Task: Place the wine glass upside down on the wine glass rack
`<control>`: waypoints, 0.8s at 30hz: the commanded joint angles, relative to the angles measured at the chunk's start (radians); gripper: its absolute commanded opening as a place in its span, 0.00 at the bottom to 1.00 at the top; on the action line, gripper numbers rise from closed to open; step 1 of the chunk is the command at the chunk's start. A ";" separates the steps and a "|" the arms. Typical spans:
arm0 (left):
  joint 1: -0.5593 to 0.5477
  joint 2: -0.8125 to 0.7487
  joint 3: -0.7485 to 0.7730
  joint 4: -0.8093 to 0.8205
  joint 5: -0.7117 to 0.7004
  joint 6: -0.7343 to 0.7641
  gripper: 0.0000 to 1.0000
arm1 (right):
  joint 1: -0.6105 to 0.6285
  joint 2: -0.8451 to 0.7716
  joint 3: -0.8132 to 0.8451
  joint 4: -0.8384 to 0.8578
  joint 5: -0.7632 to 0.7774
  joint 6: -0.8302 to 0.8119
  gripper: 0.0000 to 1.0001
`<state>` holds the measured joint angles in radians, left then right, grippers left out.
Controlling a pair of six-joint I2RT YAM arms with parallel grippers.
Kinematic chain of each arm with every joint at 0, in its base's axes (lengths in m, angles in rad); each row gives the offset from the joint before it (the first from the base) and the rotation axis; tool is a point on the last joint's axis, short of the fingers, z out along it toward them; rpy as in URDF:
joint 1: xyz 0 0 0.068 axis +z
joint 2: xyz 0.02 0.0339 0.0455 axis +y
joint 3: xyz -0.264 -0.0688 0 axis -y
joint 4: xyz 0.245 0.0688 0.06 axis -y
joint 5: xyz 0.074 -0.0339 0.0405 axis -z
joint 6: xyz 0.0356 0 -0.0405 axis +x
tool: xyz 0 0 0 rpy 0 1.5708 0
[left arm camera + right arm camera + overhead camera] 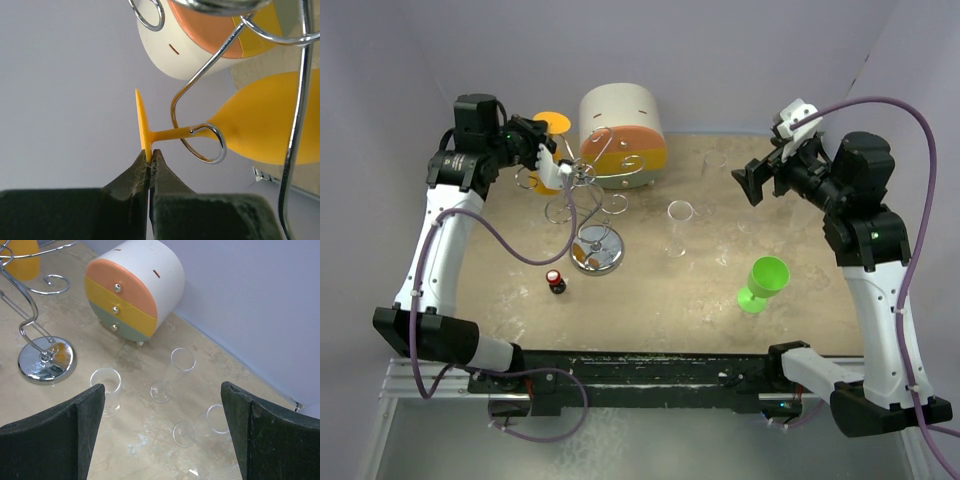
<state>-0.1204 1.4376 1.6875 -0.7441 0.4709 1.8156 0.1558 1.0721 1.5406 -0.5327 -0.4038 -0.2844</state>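
The orange wine glass (pixel 270 125) hangs upside down, its stem lying in a curled scroll arm of the silver wire wine glass rack (pixel 299 100). My left gripper (pixel 150 157) is shut on the rim of the glass's flat foot (pixel 144 125). From above, the foot (pixel 552 122) shows at the rack's far left arm, with my left gripper (pixel 538 140) beside it. The rack's round shiny base (pixel 596 249) stands left of the table's centre and also shows in the right wrist view (pixel 47 360). My right gripper (pixel 162 430) is open and empty, high over the right side (pixel 752 185).
A round white-and-orange drum (pixel 622 135) stands just behind the rack. Clear glasses (pixel 106 390) (pixel 177 367) (pixel 210 422) stand on the table below my right gripper. A green wine glass (pixel 765 282) stands at the right front. A small red-capped bottle (pixel 556 281) stands near the rack's base.
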 commanded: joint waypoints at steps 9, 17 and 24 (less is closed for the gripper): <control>-0.001 -0.091 -0.028 0.009 -0.038 -0.080 0.02 | -0.006 -0.017 -0.005 0.040 -0.019 -0.005 1.00; -0.001 -0.127 -0.085 0.002 -0.056 -0.096 0.04 | -0.007 -0.019 -0.007 0.039 -0.021 -0.003 1.00; -0.001 -0.145 -0.117 -0.007 -0.021 -0.117 0.07 | -0.012 -0.015 -0.015 0.043 -0.030 -0.002 1.00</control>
<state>-0.1204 1.3319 1.5787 -0.7605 0.4156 1.7279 0.1509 1.0702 1.5307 -0.5316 -0.4110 -0.2844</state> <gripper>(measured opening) 0.061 0.998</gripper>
